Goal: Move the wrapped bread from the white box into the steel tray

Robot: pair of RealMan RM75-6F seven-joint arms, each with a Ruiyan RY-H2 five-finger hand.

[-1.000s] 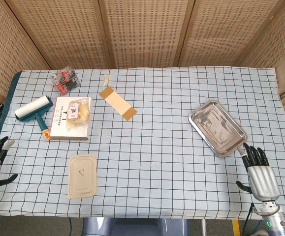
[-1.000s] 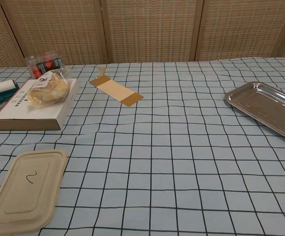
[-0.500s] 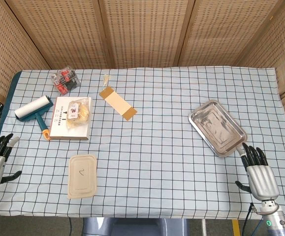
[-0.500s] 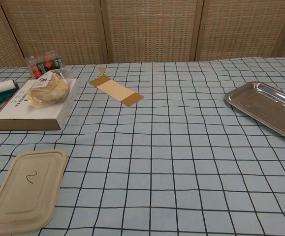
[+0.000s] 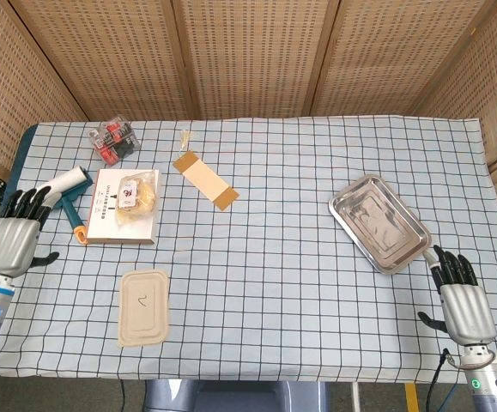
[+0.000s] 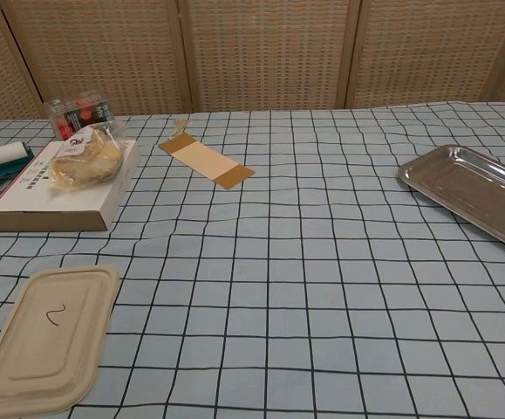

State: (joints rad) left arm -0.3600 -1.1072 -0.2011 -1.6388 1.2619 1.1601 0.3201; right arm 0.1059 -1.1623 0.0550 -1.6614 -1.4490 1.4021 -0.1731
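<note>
1. I see the wrapped bread lying on top of the white box, at its far end. In the chest view the bread sits on the box at far left.
2. The steel tray is on the right side of the bench, well apart from the box, nothing in it. Chest view shows the tray at the right edge.
3. My left hand is at the left bench edge, fingers straight and a little apart, holding nothing. It is near the lint roller, left of the box, not touching the bread.
4. My right hand is at the near right corner, just below the tray's near corner, fingers straight, thumb out to the side, holding nothing.
5. Neither hand shows in the chest view.
6. Other items: a tan lid near the front edge, below the box; a flat brown card strip mid-bench behind; a small clear box with red and black parts behind the white box.
7. The cloth on the bench is a blue-white check.
</note>
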